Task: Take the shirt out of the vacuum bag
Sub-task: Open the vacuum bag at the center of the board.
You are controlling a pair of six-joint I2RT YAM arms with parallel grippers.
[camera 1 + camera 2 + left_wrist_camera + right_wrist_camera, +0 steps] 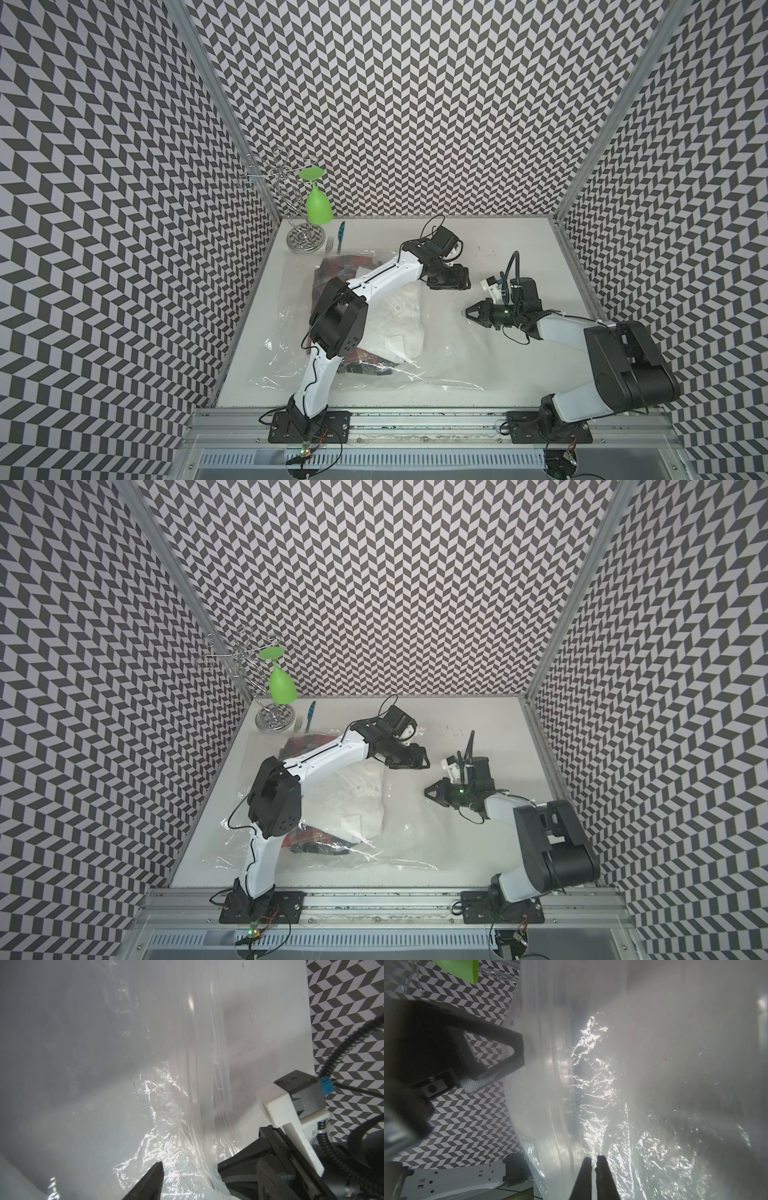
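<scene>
Spread flat and crinkled beneath the left claw [462,279]: a large, clear, roughly square plastic vacuum bag [432,365], its ribbed zip edge [205,1088] running just in front of the right claw [466,312]. Seen through the film, to the left of the left claw and apart from the right claw's tips: a white, folded, buttoned shirt [401,328], lying beside red-and-dark checked cloth [336,266], both inside the bag.

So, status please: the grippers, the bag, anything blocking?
Left gripper open, holding nothing. Right gripper shut on vacuum bag edge. Shirt inside bag. Left arm crosses above bag.
</scene>
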